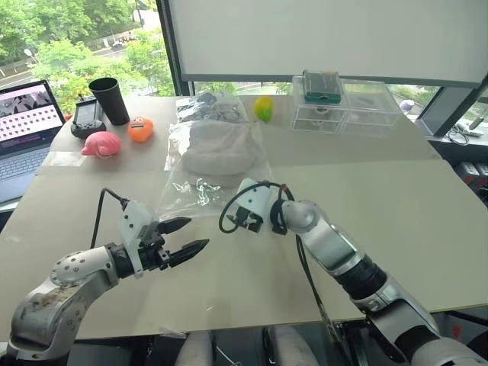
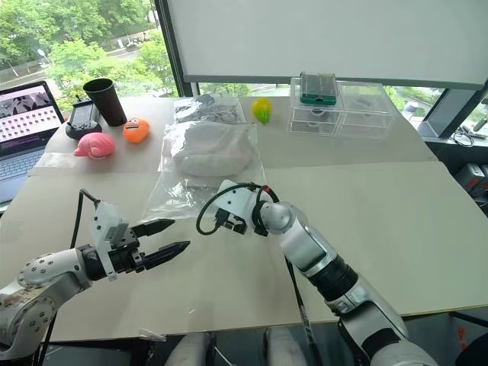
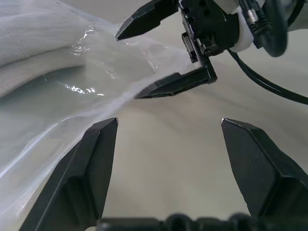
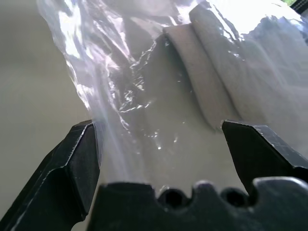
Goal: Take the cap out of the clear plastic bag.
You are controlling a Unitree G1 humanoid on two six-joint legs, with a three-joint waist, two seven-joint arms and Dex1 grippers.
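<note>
The beige cap [image 1: 217, 149] lies inside the clear plastic bag [image 1: 200, 194] on the table's middle, the bag's loose mouth facing me. My right gripper [image 4: 158, 126] is open at that mouth, with crinkled film and the cap's brim [image 4: 202, 91] just ahead of its fingers. In the left wrist view the right gripper [image 3: 127, 66] spreads its fingers over the bag's edge. My left gripper [image 1: 198, 232] hovers open above the bare table, a little short of the bag's near corner, and holds nothing.
At the back left are a laptop [image 1: 27, 122], a black cup [image 1: 110, 99], a pink plush toy [image 1: 101, 143] and an orange toy [image 1: 140, 130]. Behind the cap lie another bag [image 1: 210, 107] and a yellow-green toy [image 1: 264, 108]. A clear drawer box [image 1: 343, 107] stands back right.
</note>
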